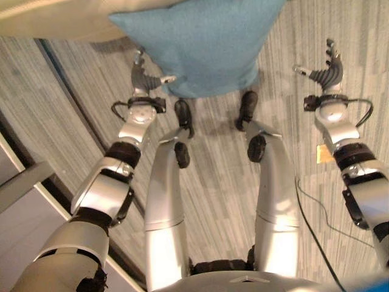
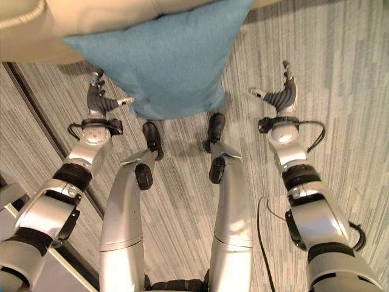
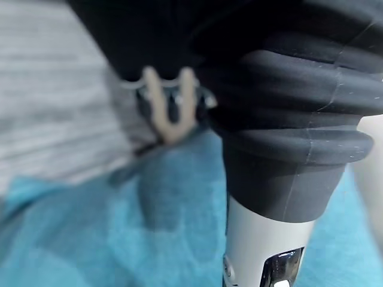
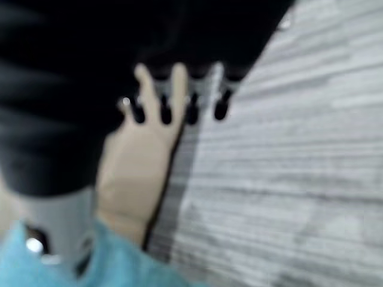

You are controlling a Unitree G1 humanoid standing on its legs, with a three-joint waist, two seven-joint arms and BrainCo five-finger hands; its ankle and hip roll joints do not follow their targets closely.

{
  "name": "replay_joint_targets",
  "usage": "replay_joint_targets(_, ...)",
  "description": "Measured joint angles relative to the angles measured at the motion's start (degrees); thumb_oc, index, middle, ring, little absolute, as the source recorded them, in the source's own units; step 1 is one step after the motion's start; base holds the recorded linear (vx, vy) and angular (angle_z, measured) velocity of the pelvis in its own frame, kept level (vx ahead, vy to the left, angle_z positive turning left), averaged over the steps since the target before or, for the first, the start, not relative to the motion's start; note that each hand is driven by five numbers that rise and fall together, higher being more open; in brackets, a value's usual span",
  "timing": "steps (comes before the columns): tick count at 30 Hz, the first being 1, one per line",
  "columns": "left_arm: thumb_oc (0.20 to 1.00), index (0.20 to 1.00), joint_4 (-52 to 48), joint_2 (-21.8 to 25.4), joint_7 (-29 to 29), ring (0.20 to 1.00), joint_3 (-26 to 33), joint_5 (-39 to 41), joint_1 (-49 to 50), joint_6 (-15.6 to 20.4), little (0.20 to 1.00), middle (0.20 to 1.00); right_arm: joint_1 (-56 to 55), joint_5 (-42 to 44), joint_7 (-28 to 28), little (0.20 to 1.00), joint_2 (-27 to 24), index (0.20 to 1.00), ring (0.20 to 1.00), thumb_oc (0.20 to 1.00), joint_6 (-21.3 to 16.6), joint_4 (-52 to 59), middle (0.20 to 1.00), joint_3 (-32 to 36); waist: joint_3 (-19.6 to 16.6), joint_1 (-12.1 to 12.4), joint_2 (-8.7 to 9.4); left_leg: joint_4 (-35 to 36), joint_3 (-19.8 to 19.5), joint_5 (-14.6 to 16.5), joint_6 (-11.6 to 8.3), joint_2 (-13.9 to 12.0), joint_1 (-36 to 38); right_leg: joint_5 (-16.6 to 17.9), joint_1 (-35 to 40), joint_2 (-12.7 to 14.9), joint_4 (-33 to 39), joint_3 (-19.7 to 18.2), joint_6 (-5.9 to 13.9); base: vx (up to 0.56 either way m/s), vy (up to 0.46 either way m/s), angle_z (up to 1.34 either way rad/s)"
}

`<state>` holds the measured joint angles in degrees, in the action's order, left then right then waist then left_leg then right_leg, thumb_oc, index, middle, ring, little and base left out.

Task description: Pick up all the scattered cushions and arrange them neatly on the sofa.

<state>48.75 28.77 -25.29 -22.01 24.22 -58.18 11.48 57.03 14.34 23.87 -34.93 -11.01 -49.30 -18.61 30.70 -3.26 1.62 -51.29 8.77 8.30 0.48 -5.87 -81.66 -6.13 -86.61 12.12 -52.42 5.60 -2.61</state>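
Note:
A teal cushion (image 1: pixel 203 45) leans from the beige sofa (image 1: pixel 48 18) down onto the carpet, straight ahead of me. My left hand (image 1: pixel 146 78) is at its lower left corner, fingers relaxed and open, the thumb tip touching the cushion's edge. The left wrist view looks past the fingers (image 3: pixel 170 107) onto teal cloth (image 3: pixel 119 239). My right hand (image 1: pixel 325 73) hovers open off the cushion's right side, well apart from it, holding nothing. In the right wrist view its straight fingers (image 4: pixel 173 89) point toward the sofa's beige front (image 4: pixel 134 173), with a teal corner (image 4: pixel 119 263) nearby.
Grey striped carpet (image 1: pixel 285 36) covers the floor. A dark strip (image 1: pixel 61 188) runs diagonally along the left, with a pale panel (image 1: pixel 24 225) beyond it. A small yellowish tag (image 1: pixel 324 153) lies on the floor by my right forearm.

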Motion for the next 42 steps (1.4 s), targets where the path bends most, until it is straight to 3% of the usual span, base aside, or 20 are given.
replay_joint_targets(10, 1.0, 1.0, -0.3, 2.6, -0.9, 1.0, -2.7, 1.5, -5.1, 0.2, 1.0, 1.0, 5.1, 1.3, -0.3, 1.0, -2.5, 1.0, 1.0, 1.0, 0.0, 2.4, 1.0, -4.5, 0.1, 0.5, -0.06, -6.3, 0.5, 2.4, 0.59, -0.3, -7.6, -1.1, -7.8, 0.0, -5.1, -1.7, -0.43, 0.05, -0.002, -0.02)
replay_joint_targets(16, 1.0, 1.0, -0.3, 2.7, -1.5, 1.0, -5.1, 2.2, -6.0, 0.0, 1.0, 1.0, 6.9, 1.3, -0.5, 1.0, -1.8, 1.0, 1.0, 1.0, 0.0, 2.5, 1.0, -6.8, 0.2, 0.9, -0.05, -8.8, 0.3, 3.8, 0.97, -0.4, -8.1, -2.2, -8.0, 0.2, -7.2, -2.0, 0.12, 0.02, -0.016, 0.0)
replay_joint_targets(27, 1.0, 1.0, -0.5, -2.5, -2.5, 1.0, -10.5, 5.6, -8.4, 0.0, 1.0, 1.0, 14.9, 1.4, -0.6, 1.0, 3.2, 1.0, 1.0, 1.0, 1.5, -4.2, 1.0, -11.5, 0.1, 2.7, -0.09, -11.6, -0.7, 4.6, 1.76, 0.0, -8.7, -2.3, -7.0, 1.1, -8.6, -1.6, 0.31, 0.01, -0.003, 0.01)
replay_joint_targets(36, 1.0, 1.0, -0.6, -4.2, -3.8, 1.0, -10.7, 8.8, -9.1, 0.0, 1.0, 1.0, 16.5, 1.1, 0.8, 1.0, 7.5, 1.0, 1.0, 1.0, 3.7, -4.5, 1.0, -13.8, 0.1, 3.1, -0.15, -13.0, -1.3, 4.8, 2.05, 0.1, -9.2, -2.5, -6.9, 1.3, -9.7, -1.4, 0.47, 0.0, 0.0, 0.0)
replay_joint_targets(37, 0.633, 0.633, -0.6, -4.9, -4.2, 0.633, -10.6, 9.0, -9.5, 0.0, 0.633, 0.633, 16.6, 1.1, 1.2, 0.765, 8.0, 0.765, 0.765, 0.765, 4.0, -4.5, 0.765, -13.6, 0.1, 3.2, -0.16, -13.1, -1.3, 4.8, 2.04, 0.1, -9.2, -2.5, -7.0, 1.3, -9.9, -1.3, 0.43, 0.0, 0.0, 0.0)
replay_joint_targets(38, 0.2, 0.2, -0.6, -5.4, -4.7, 0.2, -10.6, 9.1, -9.5, 0.0, 0.2, 0.2, 16.6, 1.1, 1.2, 0.2, 8.0, 0.2, 0.2, 0.2, 4.0, -4.5, 0.2, -13.6, 0.2, 3.3, -0.2, -13.2, -1.4, 4.8, 2.01, 0.1, -9.2, -2.6, -7.0, 1.3, -10.0, -1.3, 0.36, 0.0, 0.0, 0.0)
replay_joint_targets(42, 0.2, 0.2, -0.9, -5.2, -4.8, 0.2, -10.1, 11.2, -9.5, 0.1, 0.2, 0.2, 16.5, 1.2, 1.3, 0.2, 7.7, 0.2, 0.2, 0.2, 4.0, -4.2, 0.2, -13.2, 0.2, 3.5, -0.36, -14.0, -1.6, 4.8, 1.98, 0.1, -9.2, -2.7, -6.9, 1.3, -10.8, -1.3, 0.09, 0.01, 0.026, 0.0)
